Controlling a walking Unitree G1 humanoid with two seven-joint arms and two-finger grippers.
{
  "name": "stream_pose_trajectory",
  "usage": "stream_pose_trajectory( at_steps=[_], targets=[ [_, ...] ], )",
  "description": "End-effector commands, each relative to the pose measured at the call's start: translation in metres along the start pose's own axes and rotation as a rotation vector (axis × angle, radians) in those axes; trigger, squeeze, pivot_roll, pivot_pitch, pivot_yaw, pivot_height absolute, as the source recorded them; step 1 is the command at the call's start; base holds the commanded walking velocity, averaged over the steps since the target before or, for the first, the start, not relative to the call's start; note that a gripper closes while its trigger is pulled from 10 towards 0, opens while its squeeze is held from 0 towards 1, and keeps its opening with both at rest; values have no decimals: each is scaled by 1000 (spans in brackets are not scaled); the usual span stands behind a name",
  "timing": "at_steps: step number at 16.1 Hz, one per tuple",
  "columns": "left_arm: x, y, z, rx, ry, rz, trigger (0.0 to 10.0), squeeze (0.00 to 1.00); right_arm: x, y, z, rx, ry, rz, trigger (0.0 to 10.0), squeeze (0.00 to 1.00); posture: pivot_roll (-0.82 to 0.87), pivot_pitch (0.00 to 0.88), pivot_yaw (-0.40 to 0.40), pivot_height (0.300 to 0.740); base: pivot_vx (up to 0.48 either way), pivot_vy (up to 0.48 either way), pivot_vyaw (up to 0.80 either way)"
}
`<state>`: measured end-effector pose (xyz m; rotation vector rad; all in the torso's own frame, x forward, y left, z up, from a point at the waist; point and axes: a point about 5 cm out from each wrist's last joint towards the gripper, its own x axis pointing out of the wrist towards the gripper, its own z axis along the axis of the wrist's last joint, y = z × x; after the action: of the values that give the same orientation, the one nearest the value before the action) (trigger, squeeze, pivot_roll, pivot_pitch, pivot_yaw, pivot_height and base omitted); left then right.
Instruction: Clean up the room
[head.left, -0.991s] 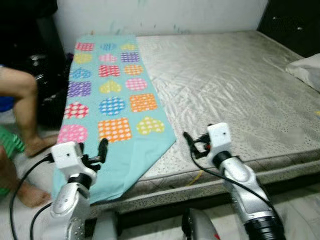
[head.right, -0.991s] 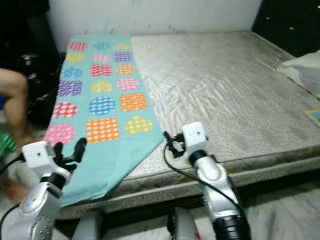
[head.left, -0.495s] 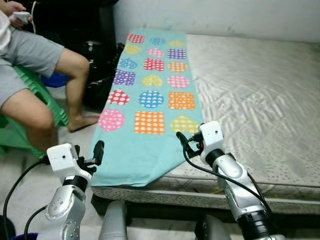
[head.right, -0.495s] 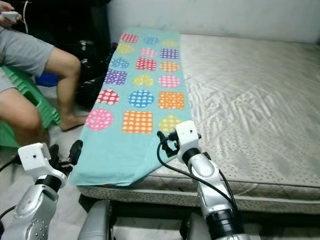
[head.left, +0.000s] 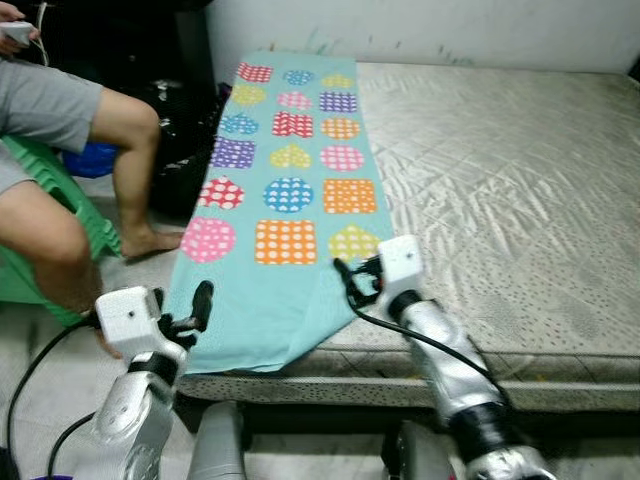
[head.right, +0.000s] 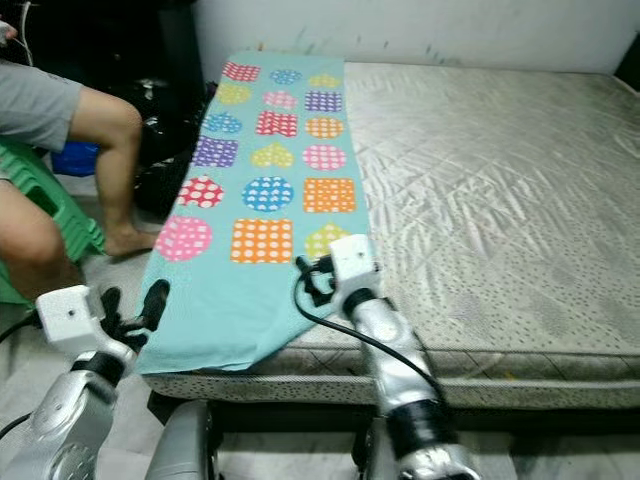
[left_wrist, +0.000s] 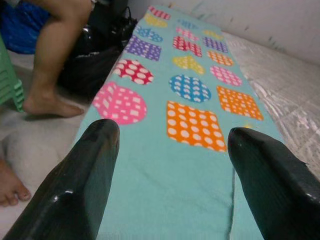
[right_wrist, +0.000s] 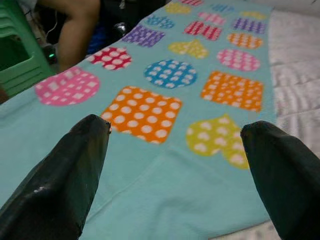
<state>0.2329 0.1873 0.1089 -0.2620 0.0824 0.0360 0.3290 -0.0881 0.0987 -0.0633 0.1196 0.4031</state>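
A teal blanket (head.left: 290, 190) with coloured polka-dot hearts, squares and circles lies lengthwise along the left side of a bare grey mattress (head.left: 500, 170). Its near end hangs over the mattress's front edge. My left gripper (head.left: 185, 310) is open, low at the left, just off the blanket's hanging left corner. In the left wrist view the left gripper (left_wrist: 172, 135) looks along the blanket. My right gripper (head.left: 355, 280) is open over the blanket's near right part, beside the yellow heart (right_wrist: 217, 137). Nothing is between the fingers of either gripper.
A person sits on a green plastic chair (head.left: 60, 200) at the left, with bare legs (head.left: 130, 160) and feet on the floor close to the blanket's left edge. Black bags (head.left: 185, 120) stand between the legs and the bed. A white wall runs behind the mattress.
The camera has turned left, bringing the seated person into view. My right gripper, earlier over bare mattress beside the blanket, now hangs over the blanket's near right part.
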Motion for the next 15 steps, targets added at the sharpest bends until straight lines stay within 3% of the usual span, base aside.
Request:
stream_pose_trajectory(
  at_steps=[1, 2, 15],
  targets=[
    [-2, -1, 4, 13, -4, 2, 10000, 0, 2, 2, 0, 4, 1, 1, 10000, 0, 92, 98, -41, 596, 0, 0, 0],
    [-6, -2, 5, 21, 0, -1, 10000, 0, 8, 9, -5, 13, 19, 1, 10000, 0, 122, 120, -44, 596, 0, 0, 0],
    [-6, -2, 5, 21, 0, -1, 10000, 0, 8, 9, -5, 13, 19, 1, 10000, 0, 122, 120, -44, 596, 0, 0, 0]
  ],
)
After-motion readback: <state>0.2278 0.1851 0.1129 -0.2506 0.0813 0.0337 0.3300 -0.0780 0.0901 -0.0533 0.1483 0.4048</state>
